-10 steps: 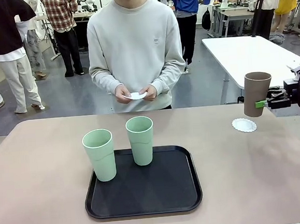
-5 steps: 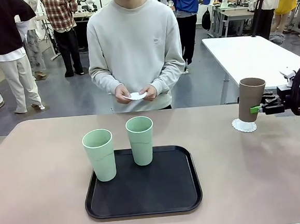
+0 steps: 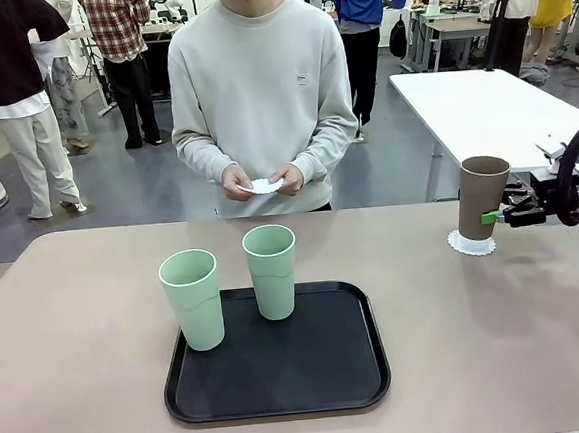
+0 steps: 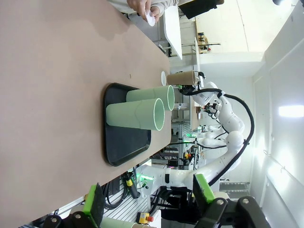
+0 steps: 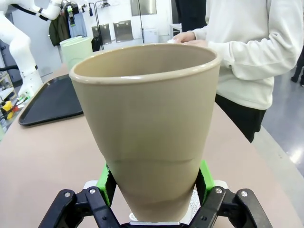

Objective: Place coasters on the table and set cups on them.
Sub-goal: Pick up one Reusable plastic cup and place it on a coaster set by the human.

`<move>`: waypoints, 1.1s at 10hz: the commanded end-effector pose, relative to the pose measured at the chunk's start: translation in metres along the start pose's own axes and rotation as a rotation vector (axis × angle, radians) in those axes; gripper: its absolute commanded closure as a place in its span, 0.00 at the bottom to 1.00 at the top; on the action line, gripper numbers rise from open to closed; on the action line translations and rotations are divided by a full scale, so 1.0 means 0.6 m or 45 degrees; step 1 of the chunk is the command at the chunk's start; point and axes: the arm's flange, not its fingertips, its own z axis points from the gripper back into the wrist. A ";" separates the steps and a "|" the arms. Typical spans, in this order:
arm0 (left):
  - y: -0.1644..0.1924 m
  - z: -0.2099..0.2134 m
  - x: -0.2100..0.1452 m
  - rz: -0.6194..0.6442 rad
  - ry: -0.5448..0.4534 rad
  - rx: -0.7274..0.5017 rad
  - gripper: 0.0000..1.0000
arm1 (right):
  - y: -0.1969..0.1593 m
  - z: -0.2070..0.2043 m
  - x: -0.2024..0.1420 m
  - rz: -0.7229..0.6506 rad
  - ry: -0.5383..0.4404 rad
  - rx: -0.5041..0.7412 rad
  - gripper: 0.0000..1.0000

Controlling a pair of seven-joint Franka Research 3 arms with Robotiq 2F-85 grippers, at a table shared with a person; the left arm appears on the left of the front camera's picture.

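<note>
Right jaws clamp the brown cup (image 3: 484,196) upright, mouth up, over a coaster (image 3: 471,246); left jaws apart.

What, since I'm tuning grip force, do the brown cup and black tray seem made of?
Brown cup: probably matte plastic, perhaps fibre composite; dull even surface, smooth moulded rim. Black tray: probably plastic, satin finish; faint sheen, rounded raised rim.

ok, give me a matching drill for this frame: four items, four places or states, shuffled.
1 brown cup
2 nearer mint cup
3 loose coaster
4 left hand

A open, empty
B on the black tray
C in the person's hands
D in the right hand, base at the table coaster

Pairs: 1-D, 2-B, 3-C, 4-A
</note>
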 end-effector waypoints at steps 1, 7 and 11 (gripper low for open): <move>-0.001 0.003 -0.001 -0.005 -0.008 -0.010 0.00 | -0.014 0.006 -0.007 0.036 0.010 0.046 0.18; -0.001 0.003 -0.001 -0.005 -0.008 -0.010 0.00 | -0.041 -0.008 -0.028 -0.015 -0.031 0.095 0.18; -0.001 0.003 -0.001 -0.005 -0.008 -0.010 0.00 | -0.049 -0.018 -0.041 -0.028 -0.022 0.113 0.18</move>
